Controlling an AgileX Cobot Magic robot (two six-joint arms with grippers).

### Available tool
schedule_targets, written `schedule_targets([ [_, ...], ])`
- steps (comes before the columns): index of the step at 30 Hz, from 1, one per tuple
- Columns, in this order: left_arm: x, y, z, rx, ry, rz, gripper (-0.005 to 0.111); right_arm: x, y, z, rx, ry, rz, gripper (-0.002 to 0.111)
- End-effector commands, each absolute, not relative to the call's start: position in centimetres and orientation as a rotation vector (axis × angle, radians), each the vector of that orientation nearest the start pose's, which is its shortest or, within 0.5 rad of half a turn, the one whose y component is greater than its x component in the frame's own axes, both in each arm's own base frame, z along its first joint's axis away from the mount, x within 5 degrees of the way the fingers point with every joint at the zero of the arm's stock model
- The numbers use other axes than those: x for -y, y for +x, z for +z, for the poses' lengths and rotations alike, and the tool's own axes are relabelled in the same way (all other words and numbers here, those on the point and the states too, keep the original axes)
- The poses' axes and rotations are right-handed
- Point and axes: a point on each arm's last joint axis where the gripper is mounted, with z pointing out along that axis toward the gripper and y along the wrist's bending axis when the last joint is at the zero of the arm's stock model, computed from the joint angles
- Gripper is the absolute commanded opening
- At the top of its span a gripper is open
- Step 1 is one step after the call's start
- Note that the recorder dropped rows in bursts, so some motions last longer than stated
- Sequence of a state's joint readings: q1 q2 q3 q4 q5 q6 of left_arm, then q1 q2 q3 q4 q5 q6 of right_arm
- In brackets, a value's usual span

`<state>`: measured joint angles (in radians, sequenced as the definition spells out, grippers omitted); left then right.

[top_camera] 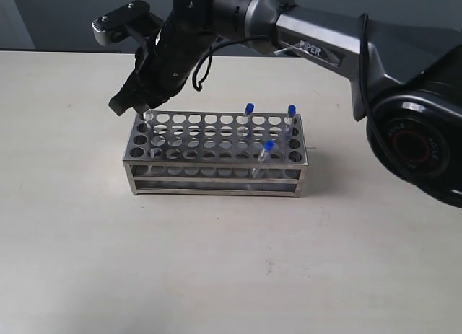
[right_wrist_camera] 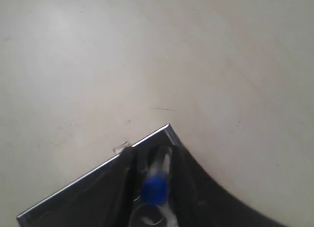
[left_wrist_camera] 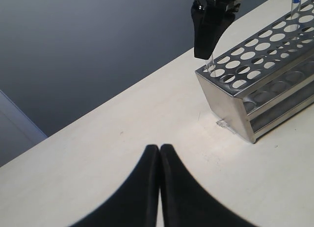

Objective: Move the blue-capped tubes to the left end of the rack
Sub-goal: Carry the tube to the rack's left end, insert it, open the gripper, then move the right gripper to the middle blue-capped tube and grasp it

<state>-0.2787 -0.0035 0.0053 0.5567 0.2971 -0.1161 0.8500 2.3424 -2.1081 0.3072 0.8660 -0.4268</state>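
Tool on your right arm [right_wrist_camera: 153, 156] is opening around a blue-capped tube [right_wrist_camera: 155, 189] near its capped end. The tube's lower end sits at the hole of the rack [top_camera: 216, 181] closest to the worktop's [top_camera: 216, 276] far-left corner. The tube is already down in its hole; open and back away straight. Back away only once the fingers are clear of the tube, as a tilt here would likely catch it.

Nearest, your left tool [left_wrist_camera: 159, 148], fingers pressed together and holding nothing, hangs over bare worktop off the rack's left end, well apart from it. Beyond, three more blue-capped tubes wait toward the rack's right end: one tube [top_camera: 268, 148] in the near row, another tube [top_camera: 249, 109] in the far row, and a third tube [top_camera: 291, 111] at the far-right hole. Farthest, the right arm [top_camera: 325, 49] reaches in from the worktop's right edge across the rack's far side, wrist bent steeply down over the left end.
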Motion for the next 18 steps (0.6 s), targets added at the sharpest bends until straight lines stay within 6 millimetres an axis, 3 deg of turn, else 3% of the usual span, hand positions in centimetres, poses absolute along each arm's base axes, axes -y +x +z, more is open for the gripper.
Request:
schedule_targets([
  [1, 0.2, 5.6, 19.1, -1.668, 0.487, 0.230, 0.001, -40.3, 32.8, 23.2, -2.200, -1.362, 0.530, 0.043],
  [5, 0.2, 5.6, 19.1, -1.668, 0.487, 0.230, 0.001, -40.0, 32.6, 24.5, -2.187, -1.350, 0.528, 0.040],
  [10, 0.2, 5.6, 19.1, -1.668, 0.487, 0.230, 0.001, -38.8, 31.9, 27.6, -2.190, -1.319, 0.504, 0.040],
  [18, 0.2, 5.6, 19.1, -1.668, 0.487, 0.230, 0.001, -34.2, 31.8, 30.2, -2.379, -1.263, 0.022, 0.040],
])
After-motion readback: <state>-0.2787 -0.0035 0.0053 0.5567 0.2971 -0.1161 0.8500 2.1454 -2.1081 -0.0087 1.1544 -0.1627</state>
